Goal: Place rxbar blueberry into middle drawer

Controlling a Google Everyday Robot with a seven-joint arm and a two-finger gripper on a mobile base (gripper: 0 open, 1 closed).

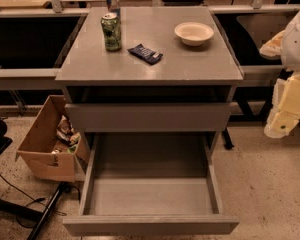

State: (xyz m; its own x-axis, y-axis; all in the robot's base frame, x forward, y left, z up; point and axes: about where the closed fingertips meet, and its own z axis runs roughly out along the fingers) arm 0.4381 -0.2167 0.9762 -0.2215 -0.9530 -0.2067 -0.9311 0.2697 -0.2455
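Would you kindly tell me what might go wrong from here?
The pincer hangs right of the cabinet, so reaching the rxbar blueberry may mean brushing the bowl. The green can stands close beside the bar and might tip. A drop could miss the open middle drawer.

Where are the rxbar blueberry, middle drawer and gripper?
rxbar blueberry (145, 53): camera view, wrapper centre.
middle drawer (150, 196): camera view, bare floor of the open drawer.
gripper (284, 115): camera view, right edge, yellowish body.
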